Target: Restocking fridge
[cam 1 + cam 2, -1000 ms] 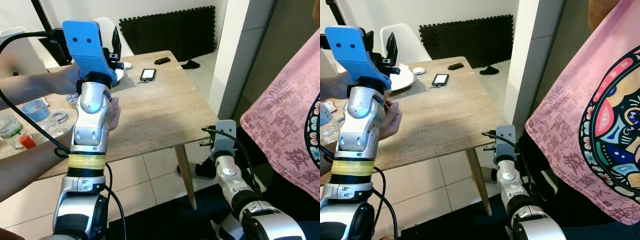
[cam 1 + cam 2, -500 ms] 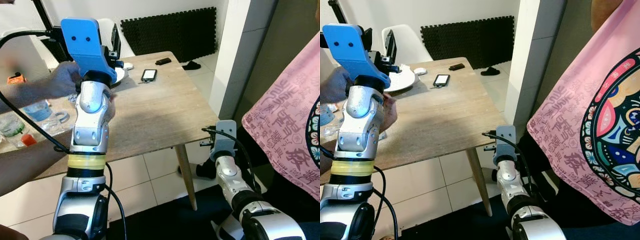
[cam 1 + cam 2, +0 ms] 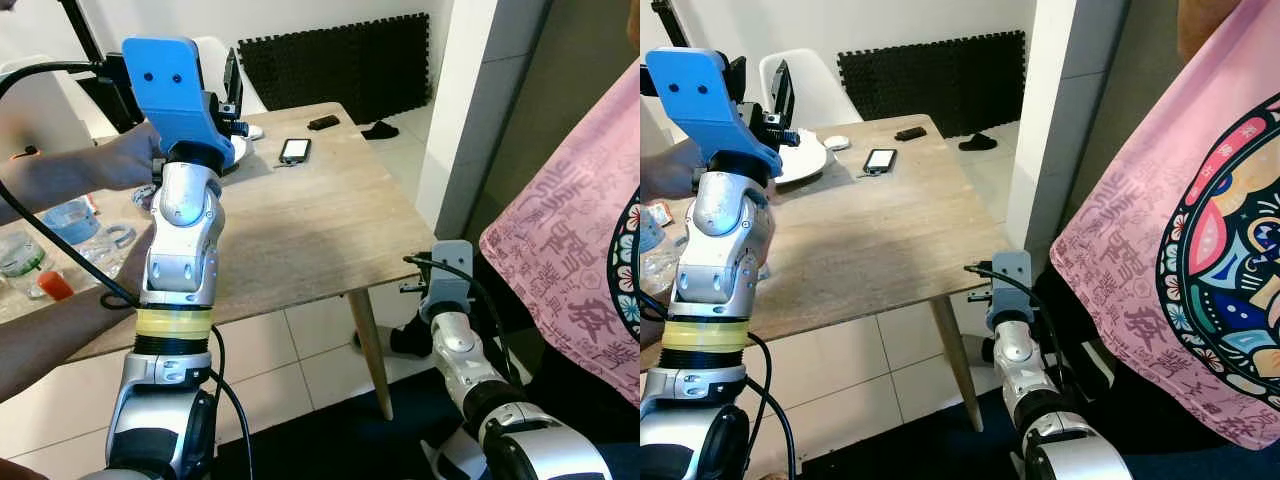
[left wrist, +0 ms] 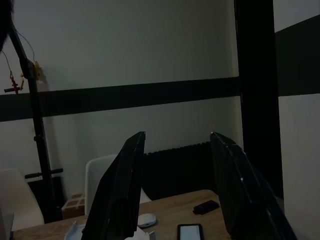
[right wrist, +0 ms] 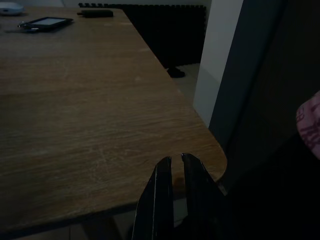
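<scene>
I have the left gripper (image 4: 177,190) raised above the far left of the wooden table (image 3: 300,225), its fingers spread wide with nothing between them, while a person's hand (image 3: 135,160) reaches in behind the arm, partly hidden by it. My right gripper (image 5: 176,172) hangs low at the table's near right corner, fingers nearly closed and empty. Bottles (image 3: 25,262) at the left edge are cut off and blurry; I cannot make out any fridge.
</scene>
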